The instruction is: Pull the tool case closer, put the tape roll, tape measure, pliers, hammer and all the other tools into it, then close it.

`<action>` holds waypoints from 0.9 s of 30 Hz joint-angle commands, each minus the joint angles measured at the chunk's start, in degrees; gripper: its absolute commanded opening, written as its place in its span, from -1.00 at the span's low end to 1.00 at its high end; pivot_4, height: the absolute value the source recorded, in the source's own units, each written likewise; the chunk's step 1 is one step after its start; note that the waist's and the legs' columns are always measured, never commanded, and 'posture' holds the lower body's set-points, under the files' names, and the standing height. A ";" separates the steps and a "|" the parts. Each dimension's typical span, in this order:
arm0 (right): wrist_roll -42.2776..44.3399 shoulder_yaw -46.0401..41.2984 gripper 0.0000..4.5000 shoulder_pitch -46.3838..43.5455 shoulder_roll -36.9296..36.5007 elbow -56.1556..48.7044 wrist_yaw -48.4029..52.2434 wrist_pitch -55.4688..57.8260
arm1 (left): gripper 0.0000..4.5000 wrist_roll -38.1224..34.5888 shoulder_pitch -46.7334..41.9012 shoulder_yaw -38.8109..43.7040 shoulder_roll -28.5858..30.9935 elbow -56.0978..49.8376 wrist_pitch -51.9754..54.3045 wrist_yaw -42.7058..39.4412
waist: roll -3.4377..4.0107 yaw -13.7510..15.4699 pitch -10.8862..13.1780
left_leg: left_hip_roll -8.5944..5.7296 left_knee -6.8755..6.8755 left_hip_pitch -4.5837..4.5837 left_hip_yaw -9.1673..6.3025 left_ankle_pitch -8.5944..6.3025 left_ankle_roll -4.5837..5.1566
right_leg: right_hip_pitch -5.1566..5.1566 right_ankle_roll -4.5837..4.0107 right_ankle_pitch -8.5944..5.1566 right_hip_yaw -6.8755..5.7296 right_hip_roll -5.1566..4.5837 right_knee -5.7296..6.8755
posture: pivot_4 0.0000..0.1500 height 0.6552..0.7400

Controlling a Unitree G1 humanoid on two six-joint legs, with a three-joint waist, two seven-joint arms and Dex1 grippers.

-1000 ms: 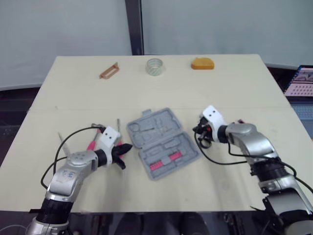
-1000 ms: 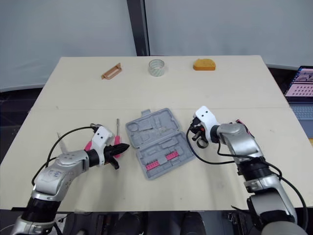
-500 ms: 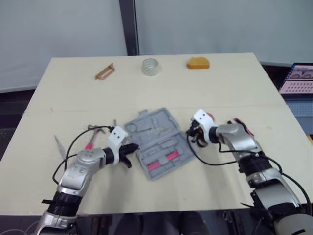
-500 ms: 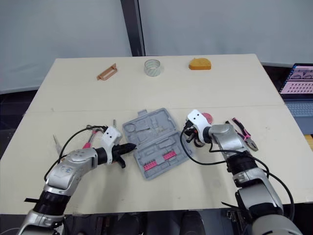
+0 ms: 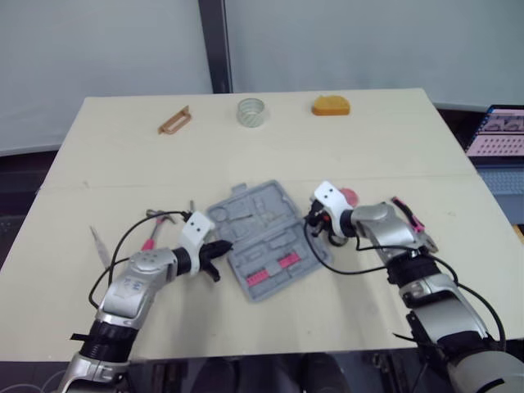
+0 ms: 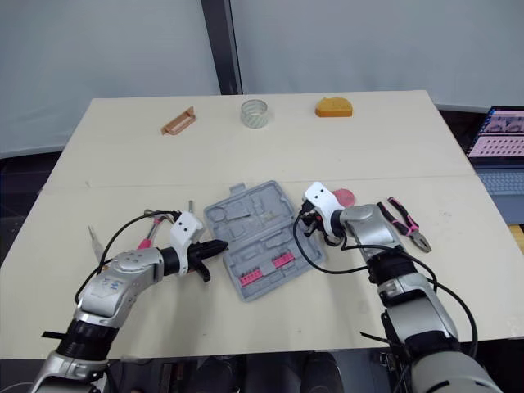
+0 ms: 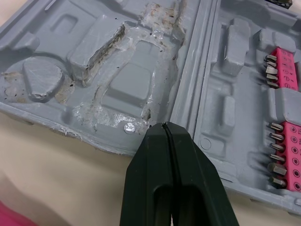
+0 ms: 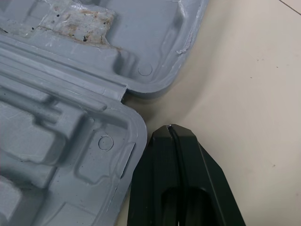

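Observation:
The grey tool case lies open in the middle of the table, with pink bit strips in one half. My left gripper is shut, its tips at the case's left edge. My right gripper is shut too, its tips on the table beside the case's right edge near the hinge. The clear tape roll and the orange sponge sit at the far edge. The pink-handled pliers lie to the right of my right arm. Pink-handled tools lie behind my left arm.
A brown bracket-like piece lies at the far left of the table. A red round object sits behind my right wrist. A small grey tool lies near the left edge. A laptop stands off the table to the right.
The camera has shifted. My left gripper has closed in on the case's left edge. My right gripper has slid left up to the case's right edge.

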 commanded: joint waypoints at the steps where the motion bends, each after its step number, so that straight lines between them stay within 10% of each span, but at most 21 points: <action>1: -0.08 -0.91 -1.00 -0.43 0.22 -0.01 1.12 -0.63 | -0.99 -2.12 2.56 2.41 0.41 -1.98 2.11 -0.67 | 0.00 -0.15 0.00 | 0.01 0.00 0.01 0.00 0.00 0.00 | -0.01 0.00 0.00 0.00 0.00 0.02 | 1.00 1.00; 27: -0.47 -0.71 -1.00 -0.81 1.30 -0.30 3.54 -1.72 | -0.99 1.33 0.65 -1.15 2.02 3.64 -3.13 -5.15 | 0.01 -0.32 0.01 | 0.03 -0.01 0.02 0.01 0.00 -0.01 | -0.06 0.00 0.00 0.00 0.01 0.12 | 1.00 1.00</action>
